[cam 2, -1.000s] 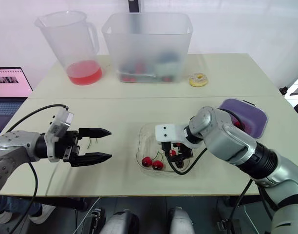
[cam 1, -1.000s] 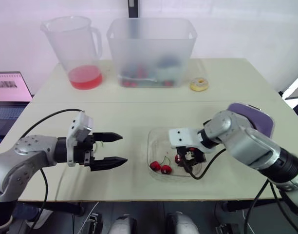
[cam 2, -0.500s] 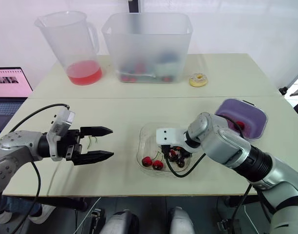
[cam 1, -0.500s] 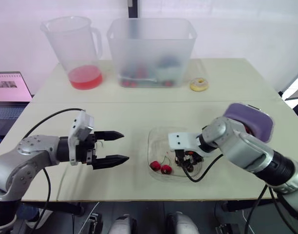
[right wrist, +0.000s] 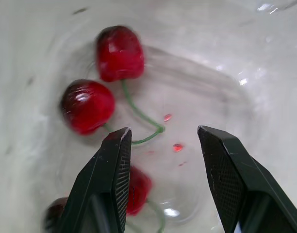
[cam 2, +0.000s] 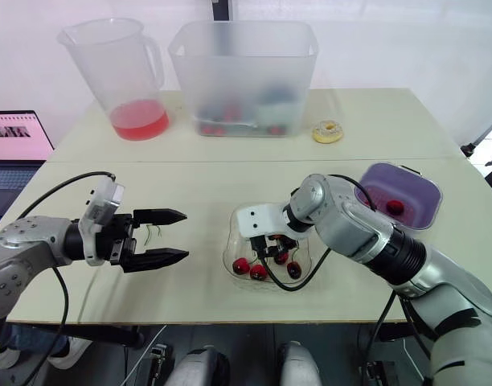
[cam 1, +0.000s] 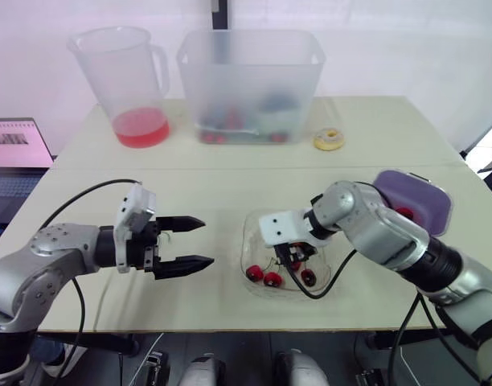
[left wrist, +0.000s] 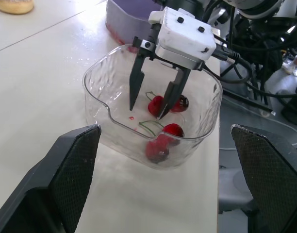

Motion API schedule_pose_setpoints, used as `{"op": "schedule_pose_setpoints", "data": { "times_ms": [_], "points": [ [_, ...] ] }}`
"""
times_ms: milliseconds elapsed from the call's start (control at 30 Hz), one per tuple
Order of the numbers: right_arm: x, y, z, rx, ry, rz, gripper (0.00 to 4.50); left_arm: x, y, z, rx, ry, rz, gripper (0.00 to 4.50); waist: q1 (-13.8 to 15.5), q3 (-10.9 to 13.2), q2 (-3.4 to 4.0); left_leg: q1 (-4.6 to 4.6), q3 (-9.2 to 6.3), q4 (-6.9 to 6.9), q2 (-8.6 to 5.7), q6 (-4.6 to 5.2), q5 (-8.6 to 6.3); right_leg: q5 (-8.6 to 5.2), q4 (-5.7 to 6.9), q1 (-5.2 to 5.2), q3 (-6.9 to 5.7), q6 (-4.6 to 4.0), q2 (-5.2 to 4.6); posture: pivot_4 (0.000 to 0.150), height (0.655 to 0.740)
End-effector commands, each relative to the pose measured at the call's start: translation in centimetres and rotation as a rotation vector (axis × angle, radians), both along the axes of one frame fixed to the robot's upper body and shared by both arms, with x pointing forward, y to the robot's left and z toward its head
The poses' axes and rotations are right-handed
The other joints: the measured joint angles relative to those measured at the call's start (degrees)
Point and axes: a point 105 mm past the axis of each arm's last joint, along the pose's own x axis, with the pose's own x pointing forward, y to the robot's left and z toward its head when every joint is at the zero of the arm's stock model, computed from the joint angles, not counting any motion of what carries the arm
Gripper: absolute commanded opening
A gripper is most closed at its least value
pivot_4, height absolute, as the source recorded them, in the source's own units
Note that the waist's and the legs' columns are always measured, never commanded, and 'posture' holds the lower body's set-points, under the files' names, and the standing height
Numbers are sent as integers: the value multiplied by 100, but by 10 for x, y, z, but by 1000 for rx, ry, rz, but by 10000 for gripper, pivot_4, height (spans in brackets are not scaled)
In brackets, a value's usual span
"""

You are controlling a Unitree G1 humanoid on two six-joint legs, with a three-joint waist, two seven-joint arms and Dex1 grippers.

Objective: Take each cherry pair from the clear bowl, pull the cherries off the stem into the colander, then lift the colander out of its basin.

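Right end effector [right wrist: 163, 132] hangs open inside the clear bowl [left wrist: 206, 116], empty, over a cherry pair [right wrist: 88, 106]. Left end effector [cam 2: 186, 235] hovers open and empty above the tabletop [cam 2: 190, 185].

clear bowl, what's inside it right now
In the clear bowl, one cherry pair lies below the open right pincer, with red juice spots nearby. A second pair is partly covered by one pincer finger.

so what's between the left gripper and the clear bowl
Nothing: in the left eye view the table is bare between the left gripper, its fingers open, and the clear bowl.
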Motion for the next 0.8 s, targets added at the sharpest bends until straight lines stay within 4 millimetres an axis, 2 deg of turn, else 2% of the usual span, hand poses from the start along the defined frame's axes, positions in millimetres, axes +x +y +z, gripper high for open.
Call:
{"op": "schedule_pose_setpoints", "data": {
  "times_ms": [33, 300, 500, 600, 667, 700, 800],
  "points": [
    [-4, -4, 10, -7, -6, -23, 22629, -3, -1, 5, 8, -42, -14, 45000, -5, 0, 0, 0, 0, 0, 0, 0, 0, 0, 0, 0, 0, 0, 0, 1500, 6886],
    [8, -21, -3, -78, -51, -115, 22629, -1, -6, 4, 4, -44, -33, 45000, -8, 0, 0, 0, 0, 0, 0, 0, 0, 0, 0, 0, 0, 0, 0, 1500, 6886],
    [5, -21, -8, -82, -31, -119, 22629, -2, -6, 3, 13, -45, -37, 45000, -10, 0, 0, 0, 1, 0, 0, 0, 0, 0, 1, 0, 0, 0, 0, 1500, 6886],
    [6, -20, -8, -78, -31, -124, 14777, -2, -5, 3, 16, -45, -37, 45000, -8, 0, 0, 0, 1, 0, 0, 0, 0, 0, 0, 0, 0, 0, 0, 1500, 6886],
    [6, -18, -7, -74, -39, -118, 7644, -2, -5, 2, 16, -45, -36, 45000, -9, 0, 0, 0, 1, 0, 0, 0, 0, 0, 1, 0, 0, 0, 0, 1500, 6886],
    [7, -17, -6, -75, -47, -107, 6053, -2, -5, 2, 17, -46, -36, 45000, -9, 0, 0, 0, 0, 0, 0, 0, 0, 0, 1, 0, 0, 0, 0, 1500, 6886],
    [9, -9, 2, -62, -88, -48, 6053, -2, -6, 2, 17, -47, -36, 45000, -11, 0, 0, 0, 1, 0, 0, 0, 0, 0, 0, 0, 0, 0, 0, 1500, 6886]
  ]
}}
